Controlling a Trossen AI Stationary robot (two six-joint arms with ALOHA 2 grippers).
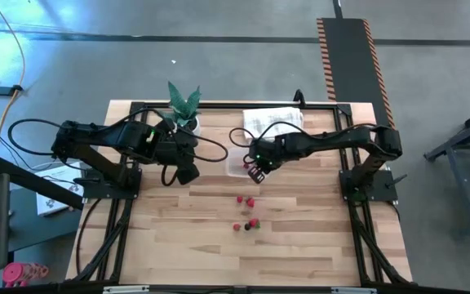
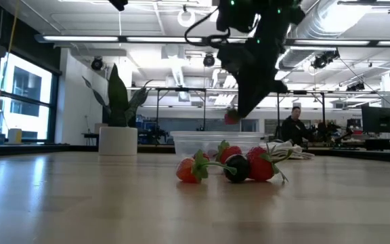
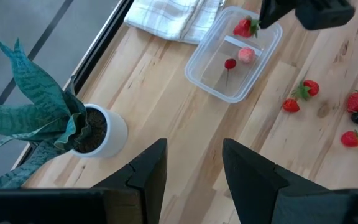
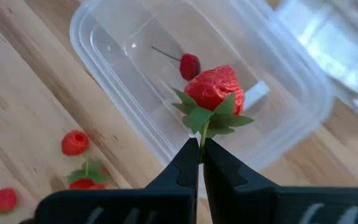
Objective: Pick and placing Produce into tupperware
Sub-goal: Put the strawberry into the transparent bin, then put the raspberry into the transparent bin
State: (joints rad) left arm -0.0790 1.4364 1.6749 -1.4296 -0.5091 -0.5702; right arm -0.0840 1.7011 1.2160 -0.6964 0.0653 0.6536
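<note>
Right up close, the right gripper [image 4: 201, 152] has its two fingers pinched tight on the green stem of a strawberry [image 4: 215, 89], the red fruit sticking out past the tips. Beneath it sits the tupperware [image 4: 110, 37], clear and shallow, with a small cherry [image 4: 189, 65] on a thin stem lying inside. From above, that gripper [image 1: 256, 169] hangs over the container's [image 1: 233, 166] 3 o'clock edge, just short of table centre. The left wrist view adds a pale pink piece [image 3: 246, 55] resting in the tub beside the cherry.

Loose produce [image 1: 250, 214] lies scattered on the wooden table [image 1: 186, 245] at about 5 o'clock from the tub, apart from it: red strawberries and one dark berry [image 2: 236, 169].

The left gripper [image 1: 184, 172] waits at 9 o'clock from the tub, fingers [image 3: 148, 168] partly open and empty.

Farther back, a potted plant [image 1: 184, 106] stands at 11 o'clock, and a folded white towel [image 1: 272, 121] lies at 1 o'clock by the table's far edge
</note>
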